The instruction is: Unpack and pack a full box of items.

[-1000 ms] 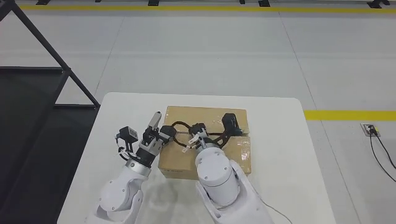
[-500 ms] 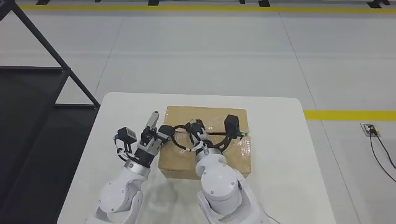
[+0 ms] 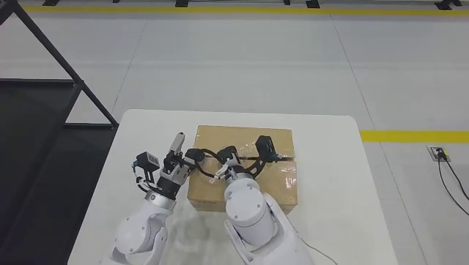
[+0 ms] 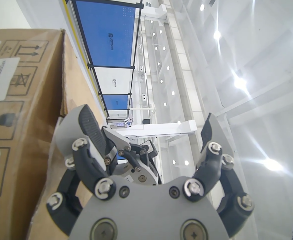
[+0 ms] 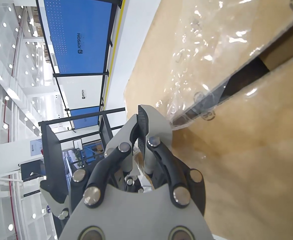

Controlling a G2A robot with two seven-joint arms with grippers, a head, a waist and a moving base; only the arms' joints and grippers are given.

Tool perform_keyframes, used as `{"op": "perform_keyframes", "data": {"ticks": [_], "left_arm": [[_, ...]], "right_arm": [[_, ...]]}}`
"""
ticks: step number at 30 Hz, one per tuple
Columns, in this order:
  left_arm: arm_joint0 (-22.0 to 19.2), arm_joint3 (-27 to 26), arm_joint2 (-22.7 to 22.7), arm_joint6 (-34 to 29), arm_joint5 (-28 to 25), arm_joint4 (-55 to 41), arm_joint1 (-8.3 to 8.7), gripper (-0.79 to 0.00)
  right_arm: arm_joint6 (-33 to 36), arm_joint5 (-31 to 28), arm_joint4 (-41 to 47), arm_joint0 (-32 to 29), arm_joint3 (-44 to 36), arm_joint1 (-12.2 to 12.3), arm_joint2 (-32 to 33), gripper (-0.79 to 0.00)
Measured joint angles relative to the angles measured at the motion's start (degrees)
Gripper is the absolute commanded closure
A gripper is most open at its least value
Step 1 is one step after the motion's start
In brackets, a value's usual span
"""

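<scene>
Our right claw point(image 5: 142, 116) is pinched shut on what looks like the loose end of the clear tape point(image 5: 201, 58) along the lid seam of the cardboard box point(image 5: 249, 156). If we pull too steeply, the film could tear or slip from the pads. A hard tug might also drag the box across the surface point(image 3: 330, 192), since nothing pins it. Our left claw point(image 4: 146, 123) is spread wide and holds nothing, just beside the box's left wall; we cannot tell whether it touches the cardboard. The box sits mid-surface, nearer the far edge, with its flaps nearly shut. Both arms bend in from the near edge: the right wrist is low over the lid and the left is tipped upward.
</scene>
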Motion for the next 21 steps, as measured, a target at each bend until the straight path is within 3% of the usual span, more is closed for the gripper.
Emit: {"op": "perform_keyframes", "data": {"ticks": [21], "left_arm": [[-1.21,1.77,-0.08,-1.42,-0.43,-0.58,-0.32,-0.785]], "right_arm": [[0.97,2.63,0.71,1.23,1.92,-1.3,1.82,0.0]]}}
